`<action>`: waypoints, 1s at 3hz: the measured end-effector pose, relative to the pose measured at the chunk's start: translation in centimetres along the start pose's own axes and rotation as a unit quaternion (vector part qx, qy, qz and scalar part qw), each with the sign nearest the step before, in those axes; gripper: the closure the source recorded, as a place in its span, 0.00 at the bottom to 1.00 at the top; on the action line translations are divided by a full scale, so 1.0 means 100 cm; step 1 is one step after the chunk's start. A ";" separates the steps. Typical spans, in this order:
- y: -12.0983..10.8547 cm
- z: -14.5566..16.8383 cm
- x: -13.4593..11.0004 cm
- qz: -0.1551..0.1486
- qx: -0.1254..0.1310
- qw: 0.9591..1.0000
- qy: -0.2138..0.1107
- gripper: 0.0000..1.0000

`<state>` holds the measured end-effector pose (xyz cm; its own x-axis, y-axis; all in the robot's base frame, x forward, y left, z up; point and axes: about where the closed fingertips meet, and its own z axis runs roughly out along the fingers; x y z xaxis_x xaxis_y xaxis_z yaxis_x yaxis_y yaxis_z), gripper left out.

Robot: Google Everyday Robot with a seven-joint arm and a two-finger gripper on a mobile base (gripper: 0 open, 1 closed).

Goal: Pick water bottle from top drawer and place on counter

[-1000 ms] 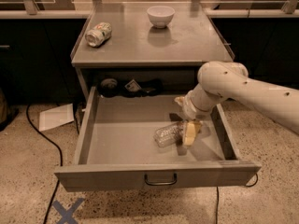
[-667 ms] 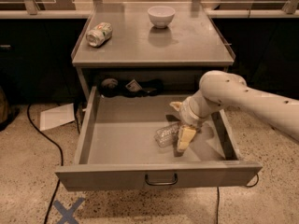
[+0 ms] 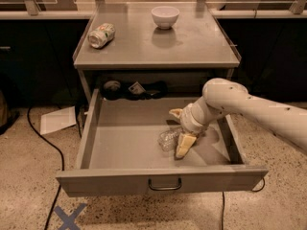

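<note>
Cream fingers (image 3: 185, 145) of the end effector (image 3: 177, 132) stand spread apart, open and holding nothing, low inside the top drawer (image 3: 158, 177) and right of the drawer's middle. The water bottle (image 3: 168, 139) lies on its side on the drawer floor, just right of centre. It is touching or just beside the finger nearer the drawer front, and whether it sits squarely between the two fingers cannot be told. That doubt is the main risk. If the fingers close while the bottle is off to one side, they would likely push it across the smooth metal floor toward the drawer's left wall rather than catch it. The bottle is thin, crinkled and clear, so a hard squeeze may buckle it and let it squirt out, while a light one may let it slip during the lift. The white arm (image 3: 249, 110) reaches in over the drawer's right wall, and a careless rise could knock the wrist or the bottle against that wall or the underside of the counter (image 3: 158, 49) above the drawer's rear. Dark clutter (image 3: 134, 88) sits at the drawer's back, well apart from the bottle. On the counter, a crushed can (image 3: 101, 35) lies above the drawer's left rear. A white bowl (image 3: 165, 17) stands farther back, and a hasty placement could bump either one.
</note>
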<state>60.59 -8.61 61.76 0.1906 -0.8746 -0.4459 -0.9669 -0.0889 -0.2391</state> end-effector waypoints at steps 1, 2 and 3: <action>0.000 0.000 0.000 0.000 0.000 1.000 0.000 0.27; 0.000 0.000 0.000 0.000 0.000 1.000 0.000 0.50; 0.000 0.000 0.000 0.000 0.000 1.000 0.000 0.73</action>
<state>60.59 -8.60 61.74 0.1908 -0.8745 -0.4460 -0.9670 -0.0892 -0.2388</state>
